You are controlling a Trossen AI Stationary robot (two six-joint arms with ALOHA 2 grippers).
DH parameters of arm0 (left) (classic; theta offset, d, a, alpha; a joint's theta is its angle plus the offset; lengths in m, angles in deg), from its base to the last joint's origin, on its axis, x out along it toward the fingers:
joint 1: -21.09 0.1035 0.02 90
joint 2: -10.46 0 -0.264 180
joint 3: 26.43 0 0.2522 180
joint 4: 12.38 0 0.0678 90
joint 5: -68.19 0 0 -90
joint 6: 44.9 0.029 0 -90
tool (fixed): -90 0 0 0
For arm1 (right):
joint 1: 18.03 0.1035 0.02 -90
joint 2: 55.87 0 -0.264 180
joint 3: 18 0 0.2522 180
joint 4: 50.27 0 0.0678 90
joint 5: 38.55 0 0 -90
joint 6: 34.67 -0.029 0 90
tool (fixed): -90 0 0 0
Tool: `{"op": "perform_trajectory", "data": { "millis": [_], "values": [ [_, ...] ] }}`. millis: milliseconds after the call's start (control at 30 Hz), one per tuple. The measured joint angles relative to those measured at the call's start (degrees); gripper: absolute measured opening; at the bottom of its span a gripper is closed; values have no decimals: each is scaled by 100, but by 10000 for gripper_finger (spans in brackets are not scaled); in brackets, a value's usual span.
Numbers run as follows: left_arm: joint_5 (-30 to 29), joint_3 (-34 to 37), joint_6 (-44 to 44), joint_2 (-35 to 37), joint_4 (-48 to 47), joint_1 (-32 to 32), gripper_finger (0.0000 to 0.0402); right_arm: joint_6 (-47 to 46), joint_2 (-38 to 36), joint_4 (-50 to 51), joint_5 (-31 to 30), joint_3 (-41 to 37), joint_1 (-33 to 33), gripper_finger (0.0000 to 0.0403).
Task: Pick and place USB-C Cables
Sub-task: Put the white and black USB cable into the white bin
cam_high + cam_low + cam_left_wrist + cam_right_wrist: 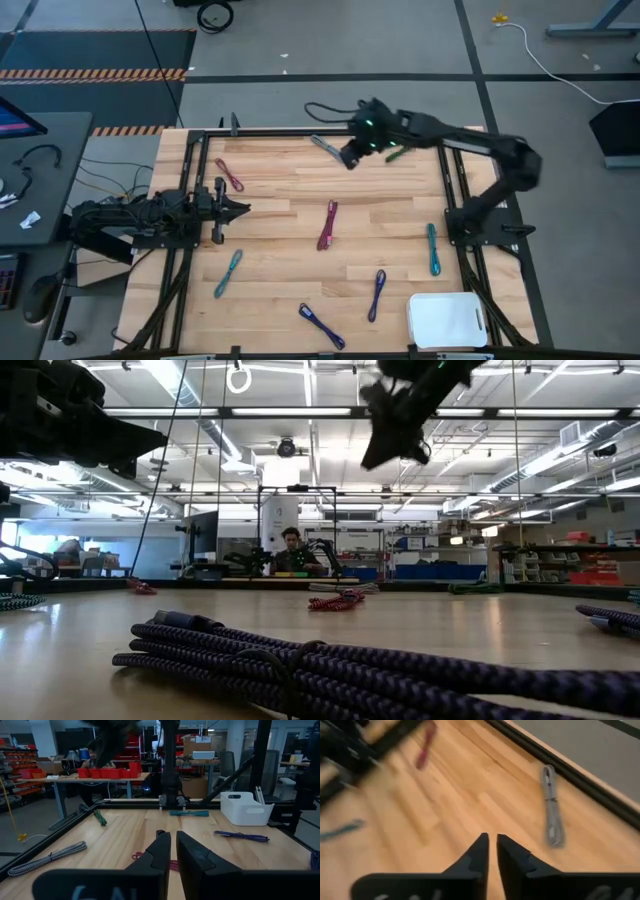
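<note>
Cables lie scattered all over the wooden table, and the right gripper hangs high above the far edge, arm stretched across from its base on the right. Fingers pressed almost together there, just a sliver of a gap in the right wrist view, and nothing between them. Just beside it on the boards sits the grey cable, close to the far rail; the right wrist view catches that same grey cable lying at an angle to the black frame. On the other side of the gripper, a green cable rests by the far rail too.

Over on the left, the left gripper waits raised at the table's left side, pointing inward, fingers nearly closed and empty.

Across the rest of the boards: a magenta cable near the left arm, a longer magenta cable in the middle, a teal cable toward the near left, another teal cable by the right rail. Near the front edge, a blue cable and a purple cable, well apart from each other. A white bin sits at the near right corner, holding no cable.
</note>
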Motion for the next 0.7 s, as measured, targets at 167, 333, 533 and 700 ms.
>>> {"op": "perform_trajectory", "data": {
  "millis": [167,333,533,700],
  "values": [
    [0,0,-1,0,0,1,33,879,1130,-7,-24,490,-511,110],
    [0,0,-2,0,2,0,28,1139,2150,-41,-84,857,-820,168],
    [0,0,-30,0,17,0,35,1393,2985,-50,-147,1099,-912,211],
    [0,1,-54,0,35,1,38,1465,3363,-45,-218,1115,-973,221]
  ]
}}
